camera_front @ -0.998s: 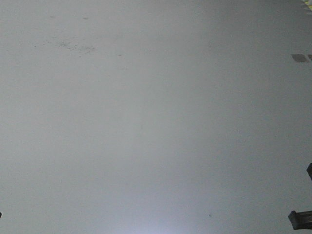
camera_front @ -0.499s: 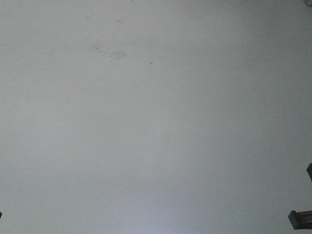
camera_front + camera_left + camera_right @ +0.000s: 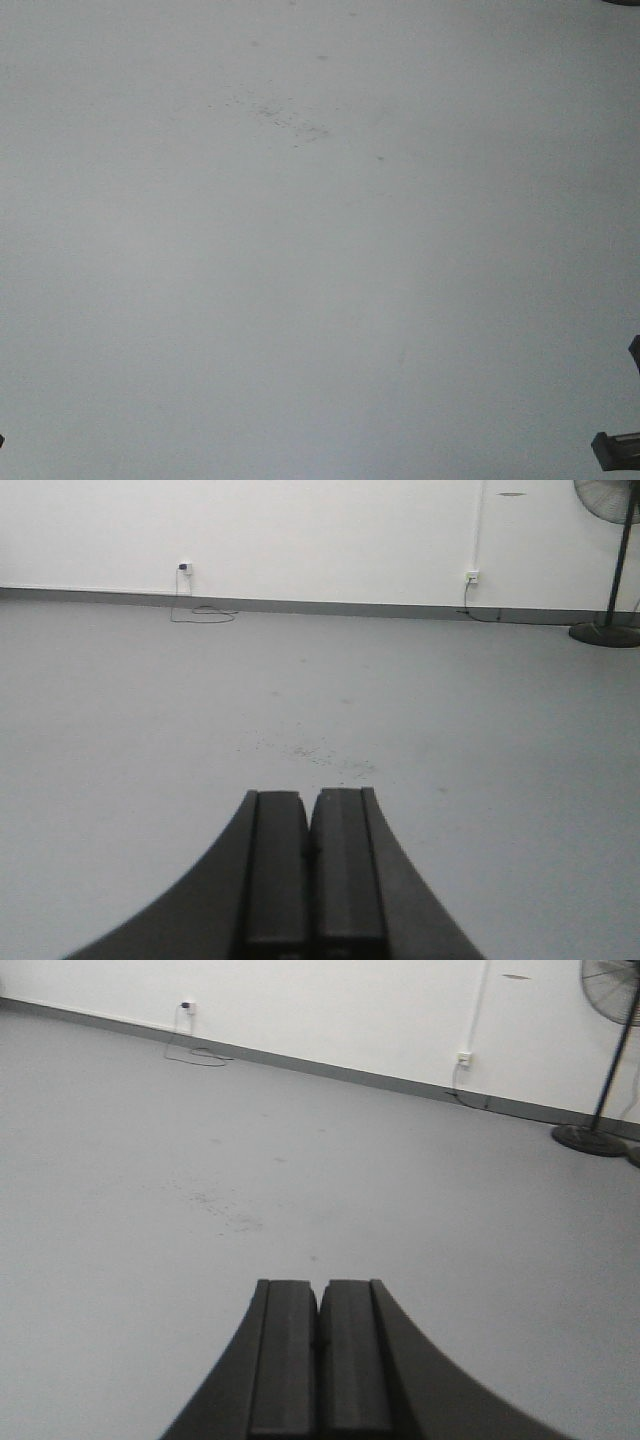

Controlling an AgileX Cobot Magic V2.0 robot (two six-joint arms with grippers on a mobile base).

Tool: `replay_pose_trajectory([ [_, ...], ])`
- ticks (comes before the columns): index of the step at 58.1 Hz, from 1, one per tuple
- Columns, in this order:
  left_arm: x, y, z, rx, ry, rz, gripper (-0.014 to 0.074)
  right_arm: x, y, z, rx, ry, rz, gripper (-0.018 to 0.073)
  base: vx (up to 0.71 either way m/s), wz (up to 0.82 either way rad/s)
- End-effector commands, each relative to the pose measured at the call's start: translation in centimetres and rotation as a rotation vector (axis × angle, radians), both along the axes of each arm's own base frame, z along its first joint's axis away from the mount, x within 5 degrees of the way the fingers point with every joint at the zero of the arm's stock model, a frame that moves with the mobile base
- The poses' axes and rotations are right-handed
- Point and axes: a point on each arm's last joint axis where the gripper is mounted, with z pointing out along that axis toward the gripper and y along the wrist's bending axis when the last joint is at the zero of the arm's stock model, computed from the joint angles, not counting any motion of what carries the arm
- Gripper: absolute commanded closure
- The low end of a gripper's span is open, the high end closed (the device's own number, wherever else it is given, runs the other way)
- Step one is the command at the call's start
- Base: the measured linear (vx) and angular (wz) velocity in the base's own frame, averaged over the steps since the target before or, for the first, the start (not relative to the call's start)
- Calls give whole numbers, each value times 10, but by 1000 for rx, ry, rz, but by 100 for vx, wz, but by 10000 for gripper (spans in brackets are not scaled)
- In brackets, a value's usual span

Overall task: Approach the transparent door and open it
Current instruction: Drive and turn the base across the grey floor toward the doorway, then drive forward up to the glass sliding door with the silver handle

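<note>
Bare grey floor (image 3: pixel 120 730) running out to a white wall (image 3: pixel 330 530), and not much else. Left gripper (image 3: pixel 310 810): jaws pressed flat together, nothing between them. Right gripper (image 3: pixel 320 1295): same, clenched on air. Just beyond the tips there's a speckled patch (image 3: pixel 305 752) on the floor. Further out, a wall socket (image 3: pixel 184 568) with a loose cable (image 3: pixel 200 615) trailing below it, and a pedestal fan (image 3: pixel 607 632) off to the right by the wall.

The transparent door? Not in any view: no frame, no glass, no handle. You're in the driving stage, I'd say, with the task barely begun.

The risk is that you're steering toward something you can't see, and clear glass is easy to misjudge, so the base could clip the frame. Drift right or reach the wall and the fan's base or that cable could catch the wheels.

The front view gives only floor, plus dark bits (image 3: pixel 615 450) cut off at its right edge. I can't tell what they are.
</note>
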Motion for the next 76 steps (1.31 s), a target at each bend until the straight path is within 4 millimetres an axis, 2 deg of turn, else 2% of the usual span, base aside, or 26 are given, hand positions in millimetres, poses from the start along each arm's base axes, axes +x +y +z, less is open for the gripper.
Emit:
replay_pose_trajectory([
  [1,1,0,-2,-16,-65,2,594,0,-1,3,-2,-80,-12,559,38,30],
  [76,1,0,-2,-16,-65,2,594,0,-1,4,-2,-81,-13,559,45,44],
])
